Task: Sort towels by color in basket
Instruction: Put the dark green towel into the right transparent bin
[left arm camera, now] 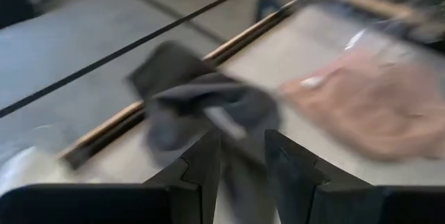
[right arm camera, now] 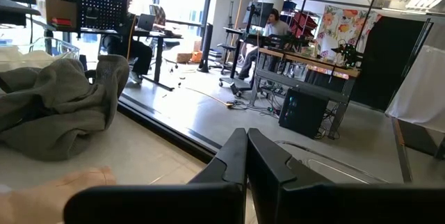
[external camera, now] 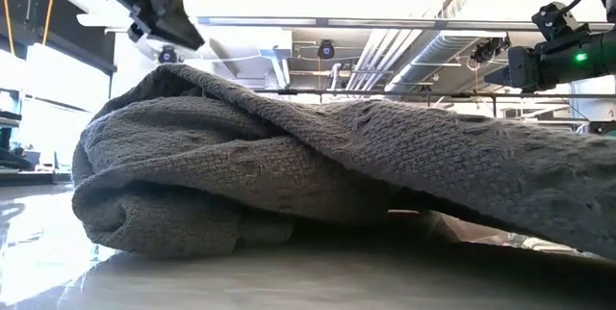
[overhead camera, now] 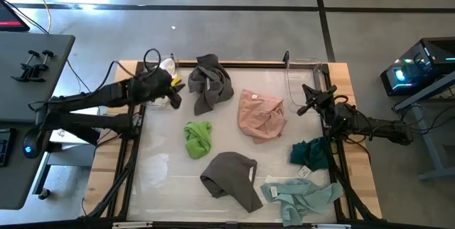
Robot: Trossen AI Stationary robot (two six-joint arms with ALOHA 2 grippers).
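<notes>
Six towels lie spread on the table: a dark grey one [overhead camera: 212, 81] at the far middle, a pink one [overhead camera: 261, 114], a lime green one [overhead camera: 198, 138], a second dark grey one [overhead camera: 231, 178] near the front, a dark teal one [overhead camera: 311, 153] and a pale mint one [overhead camera: 302, 197]. My left gripper [overhead camera: 173, 97] hovers at the far left, just left of the far grey towel [left arm camera: 201, 102]. It is open, with nothing between its fingers [left arm camera: 243, 158]. My right gripper [overhead camera: 307, 105] waits at the right edge, shut [right arm camera: 247, 140] and empty.
A clear container [overhead camera: 304, 76] stands at the far right corner. Something pale [overhead camera: 167, 66] sits at the far left corner beside my left arm. The near grey towel [external camera: 337, 175] fills the low view. Bare table shows at the near left [overhead camera: 153, 176].
</notes>
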